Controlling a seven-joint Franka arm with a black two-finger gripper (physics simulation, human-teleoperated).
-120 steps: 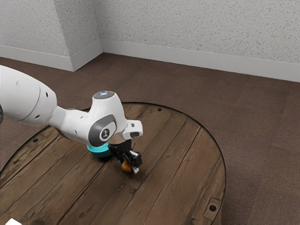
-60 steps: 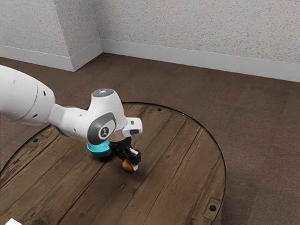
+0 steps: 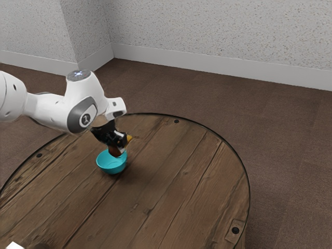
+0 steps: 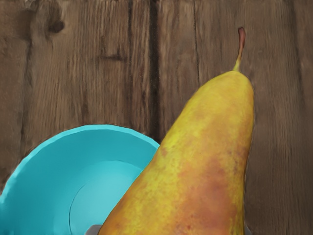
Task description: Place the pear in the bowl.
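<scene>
1. Between the black gripper's (image 3: 121,142) fingers hangs the pear (image 4: 195,171), pinched from both sides above the bowl's rim; its smooth, tapering, yellow-and-russet body could pivot if gripped off-centre.
2. Below the gripper, partly to one side, sits the turquoise bowl (image 3: 111,166), round, glossy and thin-rimmed. Releasing now might tip the pear off that rim, since it looks poorly centred.
3. Farther beneath, the grained plank tabletop (image 3: 176,181) is flat; a dropped pear could roll.

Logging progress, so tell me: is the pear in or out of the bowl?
Out: the gripper holds the pear over the bowl, its narrow end jutting past the rim in the wrist view.
</scene>
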